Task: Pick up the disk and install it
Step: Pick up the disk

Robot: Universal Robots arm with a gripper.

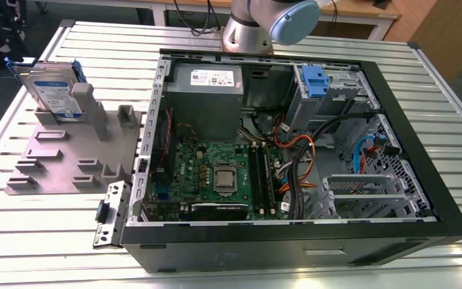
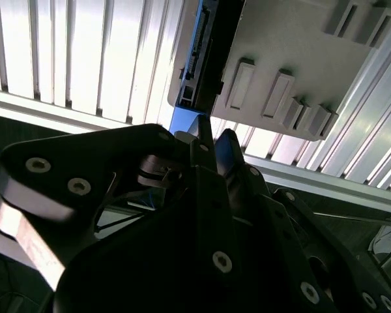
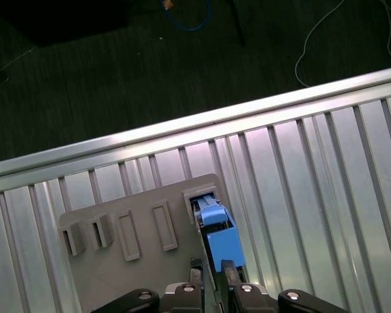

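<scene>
The disk (image 1: 55, 90) stands on edge in a slot of the grey holder (image 1: 62, 162) at the exterior view's left, its white-and-blue label facing out and blue rails along its sides. In the first wrist view the disk (image 3: 218, 235) is seen edge-on from above, in its slot in the holder (image 3: 137, 261). My gripper (image 3: 212, 267) hangs above it, slightly open, with nothing held. In the second wrist view the gripper (image 2: 215, 134) has its fingertips slightly apart, with the disk's edge (image 2: 205, 45) and the holder (image 2: 293, 39) beyond them.
An open computer case (image 1: 423, 150) lies on the ribbed metal table (image 1: 94, 48), to the exterior view's right of the holder. It holds a metal drive cage with a blue latch (image 1: 314, 81), another cage (image 1: 360, 189), cables and a motherboard (image 1: 215, 174). The arm's base (image 1: 247, 30) stands behind the case.
</scene>
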